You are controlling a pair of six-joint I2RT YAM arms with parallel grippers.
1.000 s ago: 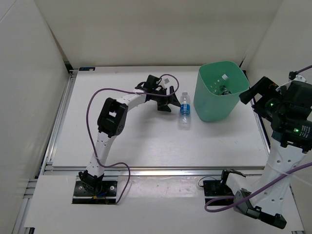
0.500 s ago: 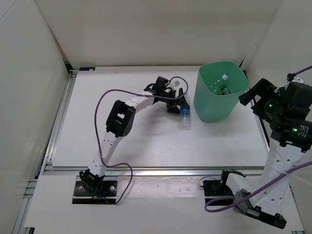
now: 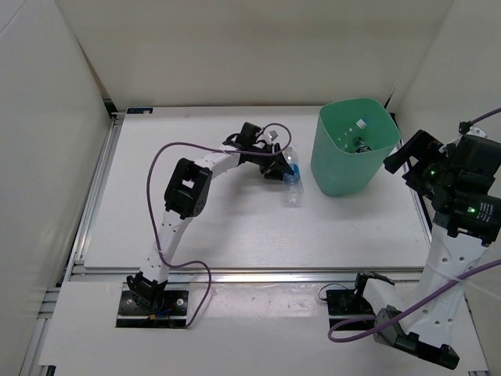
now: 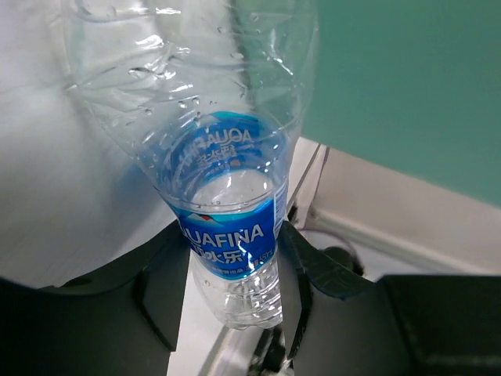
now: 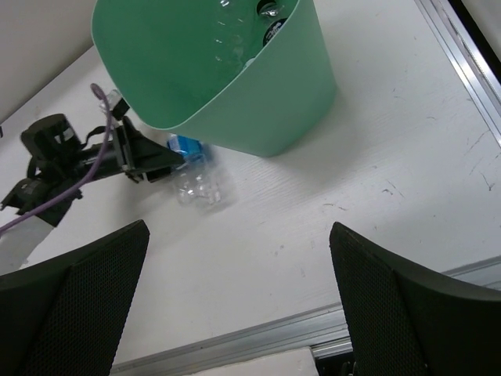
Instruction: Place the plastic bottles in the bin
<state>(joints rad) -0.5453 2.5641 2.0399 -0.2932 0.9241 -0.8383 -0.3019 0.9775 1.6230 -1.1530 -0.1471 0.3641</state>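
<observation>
My left gripper (image 3: pixel 283 166) is shut on a clear plastic bottle with a blue label (image 3: pixel 292 186), just left of the bin. In the left wrist view the black fingers (image 4: pixel 168 270) press both sides of the bottle (image 4: pixel 227 227) at its label, and the crumpled clear body comes up toward the camera. The mint-green bin (image 3: pixel 344 168) stands at the back right, also seen close behind the bottle (image 4: pixel 407 86). Other bottles (image 3: pixel 358 143) lie inside the bin. My right gripper (image 5: pixel 235 235) hangs open and empty to the right of the bin (image 5: pixel 258 102), looking down on the held bottle (image 5: pixel 196 168).
White walls enclose the table on three sides. An aluminium rail (image 3: pixel 258 274) runs along the near edge. A purple cable (image 3: pixel 160 160) loops off the left arm. The right arm (image 3: pixel 454 204) stands beside the table's right edge.
The left gripper moved right to the blue-labelled bottle and shut on it. The bottle's far end has swung slightly left. The right arm has barely moved.
</observation>
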